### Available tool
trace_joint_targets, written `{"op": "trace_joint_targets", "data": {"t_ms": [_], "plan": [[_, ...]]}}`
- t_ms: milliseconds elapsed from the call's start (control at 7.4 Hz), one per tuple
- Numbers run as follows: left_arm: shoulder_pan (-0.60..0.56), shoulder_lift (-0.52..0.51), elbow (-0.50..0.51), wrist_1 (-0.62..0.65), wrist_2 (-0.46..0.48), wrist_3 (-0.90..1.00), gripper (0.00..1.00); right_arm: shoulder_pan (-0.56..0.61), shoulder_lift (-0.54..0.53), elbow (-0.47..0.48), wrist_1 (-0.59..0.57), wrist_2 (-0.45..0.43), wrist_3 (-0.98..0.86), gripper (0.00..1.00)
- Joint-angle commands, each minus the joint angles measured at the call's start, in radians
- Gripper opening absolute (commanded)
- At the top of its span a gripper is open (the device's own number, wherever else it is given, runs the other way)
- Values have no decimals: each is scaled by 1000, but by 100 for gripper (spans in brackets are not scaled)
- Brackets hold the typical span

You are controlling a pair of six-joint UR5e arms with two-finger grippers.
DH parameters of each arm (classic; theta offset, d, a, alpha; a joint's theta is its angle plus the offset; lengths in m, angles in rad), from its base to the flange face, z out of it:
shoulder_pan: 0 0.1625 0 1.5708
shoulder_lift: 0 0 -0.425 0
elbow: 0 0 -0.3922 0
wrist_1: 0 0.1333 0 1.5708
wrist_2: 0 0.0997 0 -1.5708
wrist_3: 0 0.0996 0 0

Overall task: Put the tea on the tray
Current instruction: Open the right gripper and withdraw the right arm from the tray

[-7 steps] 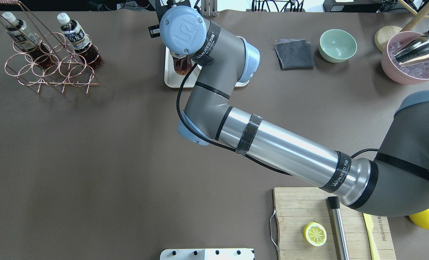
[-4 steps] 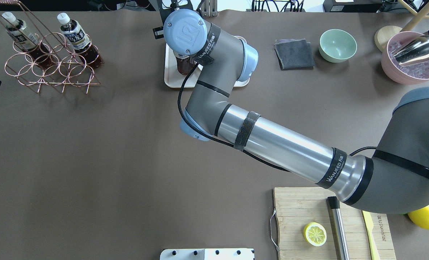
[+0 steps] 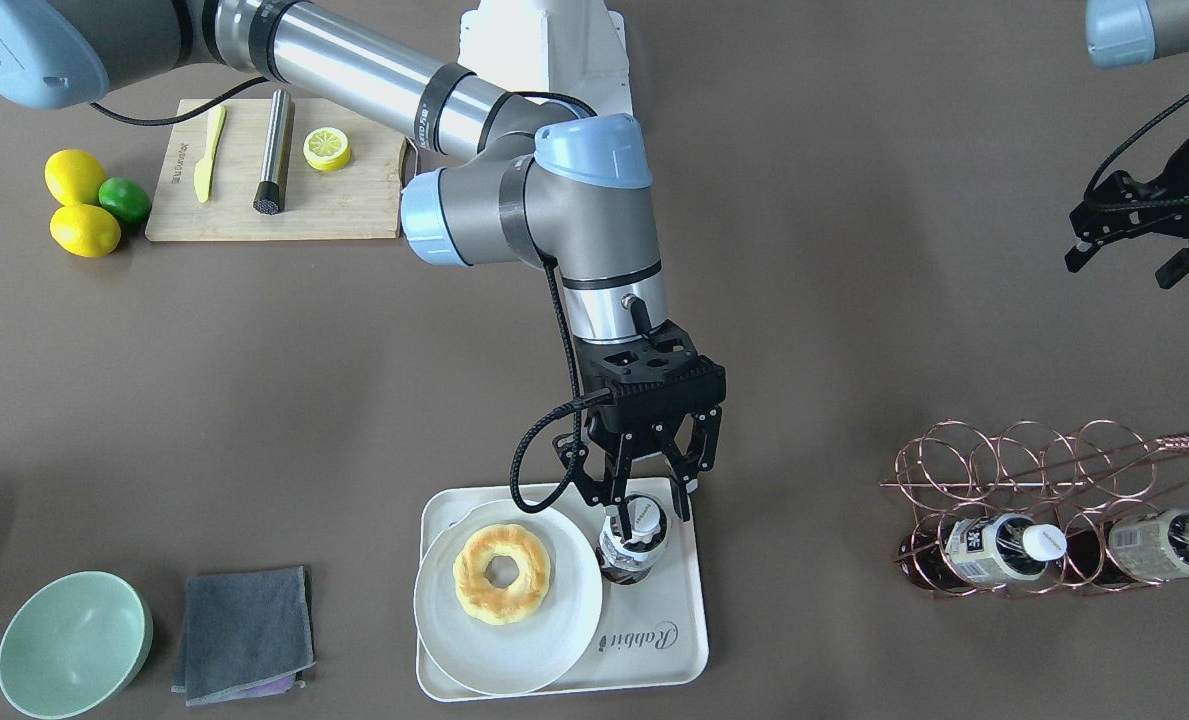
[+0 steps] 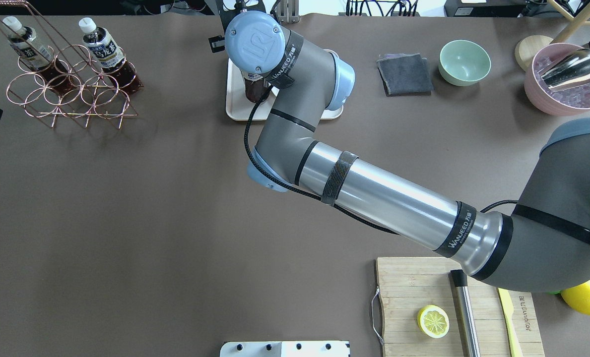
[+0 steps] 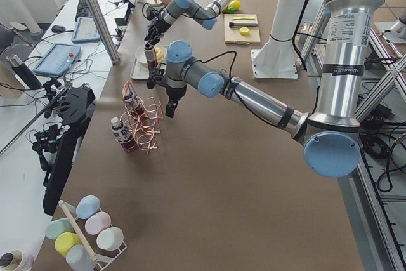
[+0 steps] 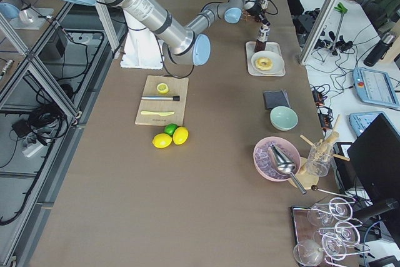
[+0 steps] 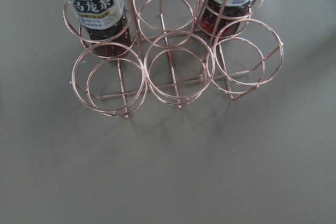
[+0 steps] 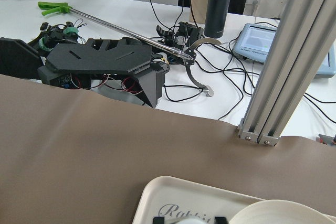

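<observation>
the small clear plastic bottle of dark tea with a white cap (image 3: 630,548) stands up on the left part of the cream-white plastic tray with the word "rabbit" (image 3: 679,600), just beside the round white plate (image 3: 554,645). my right gripper (image 3: 652,505) is spread wide, one jaw on each side of the cap, not pinching it. my left gripper (image 3: 1126,262) hangs far left, spread too, holding nothing. i think the job is almost done. what is left: lift the right gripper away and not bump the bottle.
</observation>
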State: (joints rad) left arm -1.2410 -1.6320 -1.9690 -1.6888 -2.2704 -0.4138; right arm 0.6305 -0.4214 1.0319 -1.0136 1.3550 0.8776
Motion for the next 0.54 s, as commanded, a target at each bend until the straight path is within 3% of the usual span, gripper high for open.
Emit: {"op": "trace_joint_targets", "data": {"t_ms": [0, 270, 405], "plan": [[-2, 1, -1, 3, -1, 0, 99, 41, -19, 64, 3, 110, 24, 100], [-55, 14, 12, 8, -53, 1, 99, 128, -159, 181, -46, 307, 24, 100], [-95, 33, 15, 6, -81, 3, 98, 187, -239, 282, -165, 445, 64, 100]]}}
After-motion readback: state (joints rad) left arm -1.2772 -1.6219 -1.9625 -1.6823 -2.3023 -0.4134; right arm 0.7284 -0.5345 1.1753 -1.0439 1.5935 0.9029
